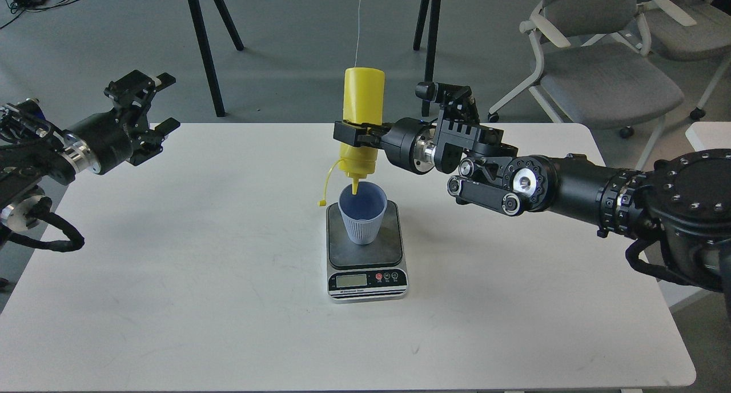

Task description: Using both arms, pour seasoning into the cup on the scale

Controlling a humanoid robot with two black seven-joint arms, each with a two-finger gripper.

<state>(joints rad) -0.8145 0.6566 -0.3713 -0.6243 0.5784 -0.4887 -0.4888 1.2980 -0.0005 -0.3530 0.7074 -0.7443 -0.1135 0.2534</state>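
Observation:
The yellow squeeze bottle point(360, 119) is held upside down, nearly upright, with its cone nozzle at the rim of the cup. Its tethered cap hangs loose to the left. My right gripper point(355, 135) is shut on the bottle's body. The pale blue-grey ribbed cup point(362, 213) stands on the dark platform of the scale point(366, 267) at the table's middle. My left gripper point(148, 104) is open and empty above the table's far left corner, well away from the cup.
The white table point(200, 279) holds only the scale and cup. Behind it stand black stand legs point(203, 44) and grey office chairs point(594, 67) at the back right. A second white surface edge point(708, 136) shows at the far right.

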